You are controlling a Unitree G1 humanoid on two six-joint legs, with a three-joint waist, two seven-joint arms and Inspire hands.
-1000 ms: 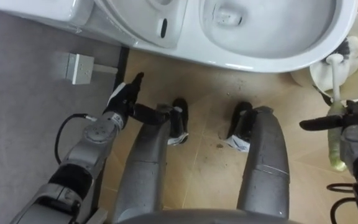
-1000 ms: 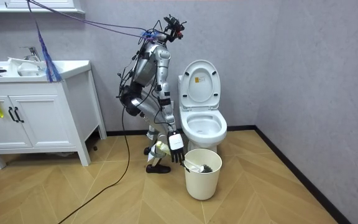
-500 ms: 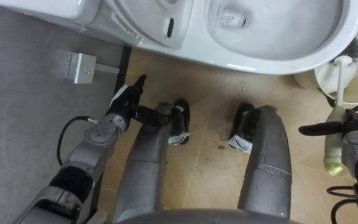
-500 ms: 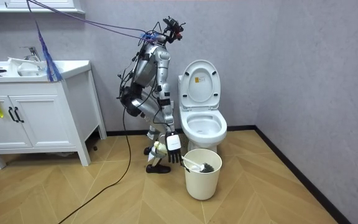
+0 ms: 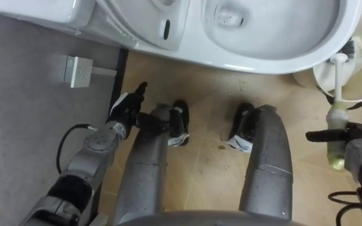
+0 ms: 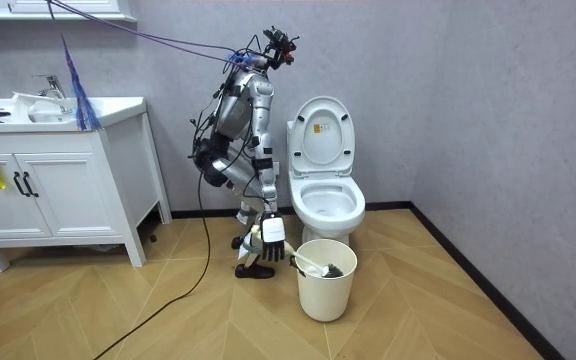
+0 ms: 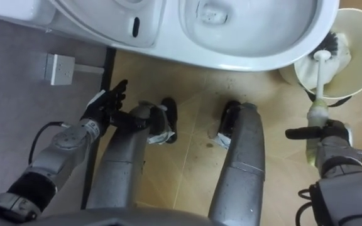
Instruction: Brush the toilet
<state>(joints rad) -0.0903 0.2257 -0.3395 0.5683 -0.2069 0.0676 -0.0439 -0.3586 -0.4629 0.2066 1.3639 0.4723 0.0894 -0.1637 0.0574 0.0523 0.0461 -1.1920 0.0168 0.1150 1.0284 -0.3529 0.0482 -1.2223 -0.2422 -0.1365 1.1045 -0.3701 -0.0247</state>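
Left eye view had the right robot hand (image 5: pixel 356 143) open at the pale green grip of the toilet brush (image 5: pixel 337 81), with one finger sticking out sideways past it. The step in hand looked to be bringing the open right hand to the grip to grasp the brush, before lifting it out of the white bucket (image 5: pixel 318 76) and carrying it to the toilet bowl (image 5: pixel 275 61). To do that well, I judged, the lift should run straight up along the line of the white stem until the dark bristle head cleared the bucket's rim. A sideways pull too early could catch the rim and tip the bucket, which looked light. The grip sat at the far end of a long stem, so the head would swing readily. A firm wrap and a slow arc seemed wise, with the bristles low to limit drips on the floor. The bowl's rim lay just beside the bucket, so the crossing would be short.

The brush stood tilted, bristles down inside the bucket. Its stem rose towards the robot and ended in the grip beside the open right robot hand, out beyond the right leg. The left robot hand (image 5: pixel 126 108) hung with straight fingers beside the left leg, well apart from the brush. In the room view the robot stood bent forward beside the toilet, the bucket on the floor before the bowl.
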